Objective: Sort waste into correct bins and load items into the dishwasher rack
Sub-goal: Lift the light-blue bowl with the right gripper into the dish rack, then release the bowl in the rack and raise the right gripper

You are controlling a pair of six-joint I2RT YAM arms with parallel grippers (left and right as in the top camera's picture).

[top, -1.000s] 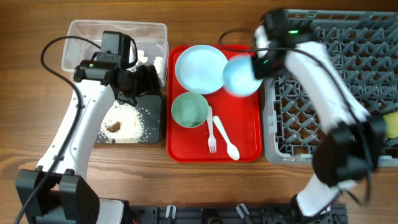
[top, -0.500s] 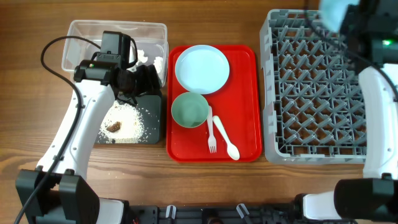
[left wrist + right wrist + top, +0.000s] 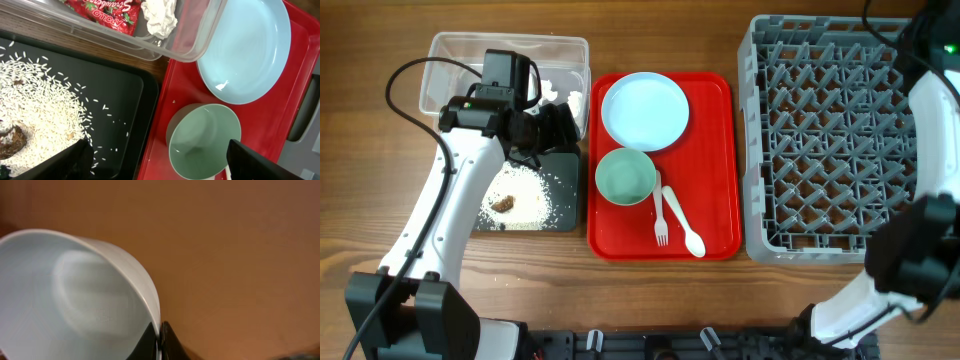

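My right gripper (image 3: 160, 330) is shut on the rim of the light blue bowl (image 3: 65, 295), held over bare wood. In the overhead view only that arm (image 3: 930, 100) shows, beside the grey dishwasher rack (image 3: 825, 140). My left gripper (image 3: 160, 165) hangs open and holds nothing, above the edge between the black tray (image 3: 125, 100) and the pale green bowl (image 3: 202, 140). The light blue plate (image 3: 644, 110), green bowl (image 3: 625, 176), fork (image 3: 660, 215) and spoon (image 3: 682, 222) lie on the red tray (image 3: 715, 150). The red wrapper (image 3: 107, 12) and tissue (image 3: 160, 15) lie in the clear tub (image 3: 460, 60). Rice (image 3: 520, 190) covers the black tray.
The rack fills the right side of the table, and my right arm runs along its right edge. The clear tub and black tray sit close against the red tray's left side. Bare wood lies in front of the trays.
My right arm has carried the light blue bowl from above the red tray rightward, past the rack's far right corner and out of the overhead view. The left arm has not moved.
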